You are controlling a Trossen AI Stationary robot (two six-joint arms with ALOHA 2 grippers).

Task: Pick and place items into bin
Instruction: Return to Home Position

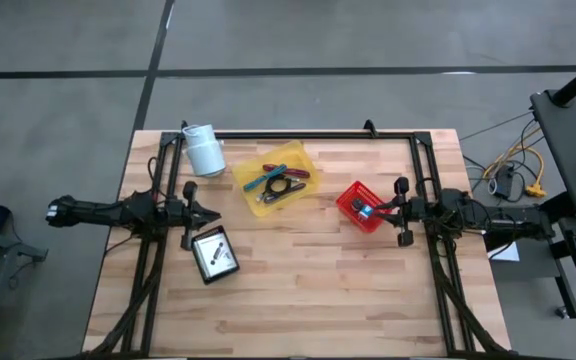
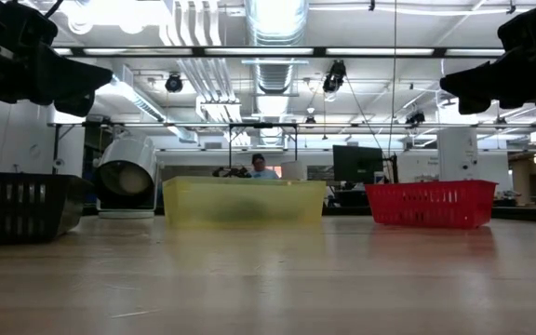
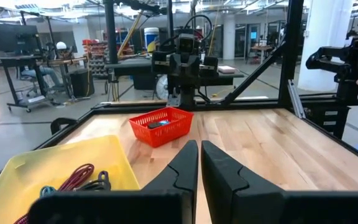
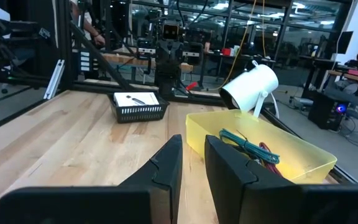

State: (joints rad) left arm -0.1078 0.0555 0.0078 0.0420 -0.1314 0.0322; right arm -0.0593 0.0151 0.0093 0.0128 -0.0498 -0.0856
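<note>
The wooden worktop [image 1: 298, 290] is sitting on a grey floor [image 1: 68, 40]. A white cylinder [image 1: 204, 150] is standing near the worktop's rear-left corner, tilting on its stand. A black frame [image 1: 298, 133] is running along the worktop's edges. A person [image 2: 258, 166] is showing beyond the worktop, and orange cables [image 1: 523, 168] are lying off its right side.

Pale wood-plank table [image 1: 308, 300] on grey concrete floor [image 1: 268, 40] with dark seam lines; beyond, open workshop with exposed ceiling ducts [image 2: 275, 23], bright strip lights [image 2: 156, 51], dark monitor [image 2: 356, 163], one person [image 2: 259, 166] far back.
</note>
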